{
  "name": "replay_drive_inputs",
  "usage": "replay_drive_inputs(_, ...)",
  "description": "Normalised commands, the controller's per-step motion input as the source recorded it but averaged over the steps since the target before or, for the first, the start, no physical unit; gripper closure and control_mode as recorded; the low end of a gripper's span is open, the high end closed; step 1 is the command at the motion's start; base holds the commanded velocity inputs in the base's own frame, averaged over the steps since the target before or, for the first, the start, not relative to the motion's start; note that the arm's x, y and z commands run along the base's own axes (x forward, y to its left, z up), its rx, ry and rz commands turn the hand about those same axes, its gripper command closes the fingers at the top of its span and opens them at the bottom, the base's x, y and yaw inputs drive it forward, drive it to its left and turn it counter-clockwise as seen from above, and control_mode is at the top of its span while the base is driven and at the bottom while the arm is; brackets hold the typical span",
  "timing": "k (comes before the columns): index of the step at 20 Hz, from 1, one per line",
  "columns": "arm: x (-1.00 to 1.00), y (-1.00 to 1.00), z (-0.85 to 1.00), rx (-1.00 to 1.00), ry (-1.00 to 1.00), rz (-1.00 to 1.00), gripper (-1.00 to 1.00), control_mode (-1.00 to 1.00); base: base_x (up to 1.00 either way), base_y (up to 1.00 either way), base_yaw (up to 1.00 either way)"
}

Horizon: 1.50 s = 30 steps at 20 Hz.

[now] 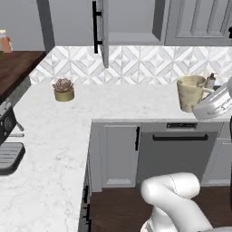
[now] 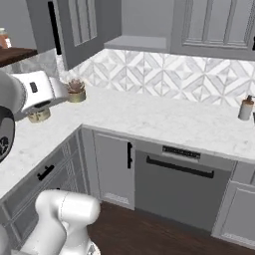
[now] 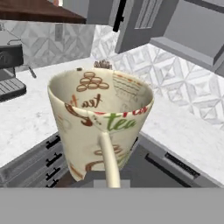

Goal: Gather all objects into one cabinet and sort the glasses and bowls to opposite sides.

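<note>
Flat, even rendered light with no glare. Soft shadow lies under the wall cabinet (image 1: 131, 27) and beneath the worktop (image 1: 113, 106) edge. Pictures are coarse, slightly soft; the mug (image 3: 100, 122) print is blurry.

We see an L-shaped white marble counter (image 1: 59, 136) backed by a grey-and-white diamond-patterned tile wall (image 1: 136, 63). Grey panelled base cabinets (image 1: 118, 154) with black handles stand beside a dishwasher front (image 1: 174, 152), above a dark wood floor (image 2: 149, 234). We also note a potted succulent (image 1: 63, 89), a coffee machine (image 1: 8, 145) and a soap dispenser (image 2: 245, 108).
</note>
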Motion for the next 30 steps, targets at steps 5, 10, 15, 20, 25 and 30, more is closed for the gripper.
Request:
replay_drive_inputs(5,0.0,0.0,0.0,0.0,0.0,0.0,1.0,1.0,-0.65,-0.1,0.81)
replay_drive_inputs(10,0.0,0.0,0.0,0.0,0.0,0.0,1.0,1.0,-0.71,0.0,0.75)
replay_drive_inputs(15,0.0,0.0,0.0,0.0,0.0,0.0,1.0,1.0,-0.87,0.25,0.63)
replay_drive_inputs(20,0.0,0.0,0.0,0.0,0.0,0.0,1.0,1.0,-0.83,0.54,0.59)
replay_drive_inputs(25,0.0,0.0,0.0,0.0,0.0,0.0,1.0,1.0,-0.85,0.57,0.59)
replay_drive_inputs(30,0.0,0.0,0.0,0.0,0.0,0.0,1.0,1.0,-0.91,0.2,0.32)
